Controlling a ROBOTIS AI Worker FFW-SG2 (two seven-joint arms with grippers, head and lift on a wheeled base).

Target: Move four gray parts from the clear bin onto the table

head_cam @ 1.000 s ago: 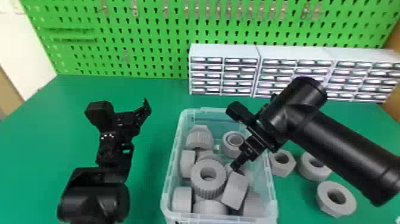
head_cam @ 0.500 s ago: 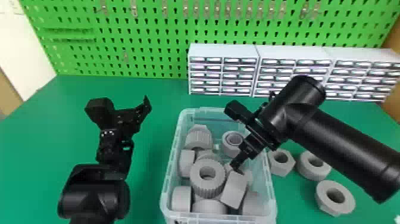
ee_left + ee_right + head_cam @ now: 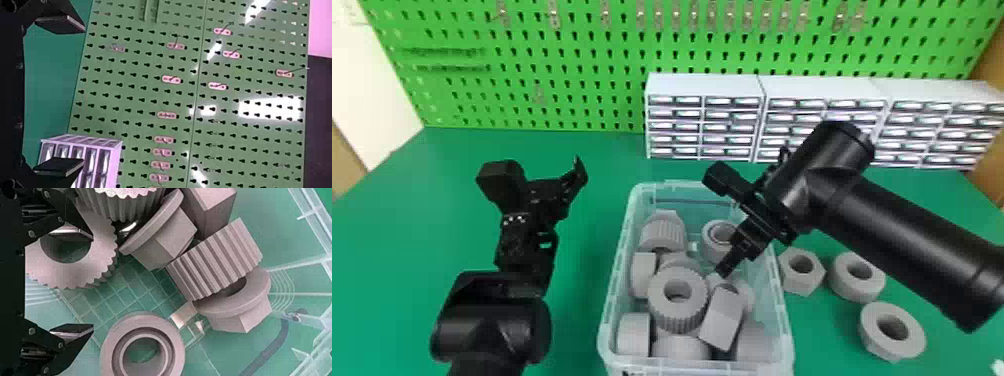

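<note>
While scanning left to right, seeing the black two-fingered left gripper (image 3: 81, 96) hanging over the flat green table (image 3: 382, 250), fingers spread, gripping nothing. Looking idle, likely not needed for this pick.

Next, seeing the clear plastic open-topped bin (image 3: 783, 320), holding a jumbled pile of gray parts. Spotting a gray ridged plastic ring (image 3: 677, 320) lying hole-up on top of the pile, plus a gray faceted plastic block (image 3: 722, 320) tilting just beside it.

Seeing the black two-fingered right gripper (image 3: 92, 282) angling down over the bin's contents, fingers spread, pinching nothing. Not able to confirm any contact with parts.

Past the bin's right wall, counting three gray plastic parts on the table: a hex nut (image 3: 799, 285) nearest the bin, a thick round ring (image 3: 847, 290) beside it, a flanged nut (image 3: 914, 330) farther right.

Calling it three of four done, assuming a bin origin for each. Needing one more: closing on a part, lifting over the wall, setting down.
</note>
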